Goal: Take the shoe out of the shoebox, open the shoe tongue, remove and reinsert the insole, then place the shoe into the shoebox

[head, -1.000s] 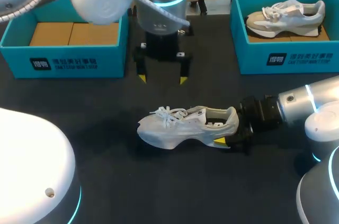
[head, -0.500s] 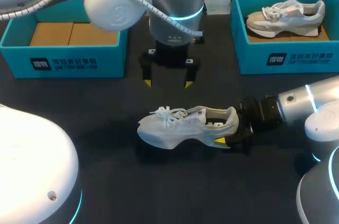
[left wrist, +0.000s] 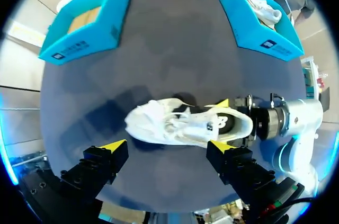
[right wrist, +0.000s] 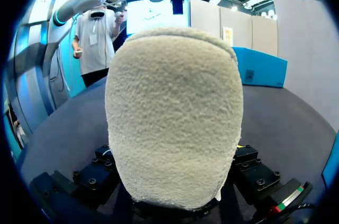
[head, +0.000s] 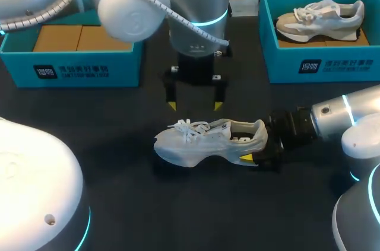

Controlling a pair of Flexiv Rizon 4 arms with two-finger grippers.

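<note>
White shoe (head: 208,142) out on the dark table (head: 178,215), about mid-table, toe pointing left, heel pointing right, laces bunched toward the toe end. My right gripper (head: 254,146) comes in low from the right and is clamped on the heel. One yellow tip shows on the near side of the heel in the head view, and the other shows on the far side in the left wrist view. From the right wrist, the fuzzy outer heel of the shoe (right wrist: 175,113) fills most of what lies ahead of the fingers. My left gripper (head: 195,106) hangs over the table just on the far side of the shoe, fingers pointing down, jaws spread wide, touching nothing. From its own wrist the shoe (left wrist: 185,123) lies just ahead of the two parted tips. Left shoebox (head: 71,70) sits at the far left, showing only brown card inside. Right shoebox (head: 323,64) sits at the far right and holds a second shoe (head: 320,18), grey and white, toe to the left. Both boxes are well apart from the shoe on the table.
</note>
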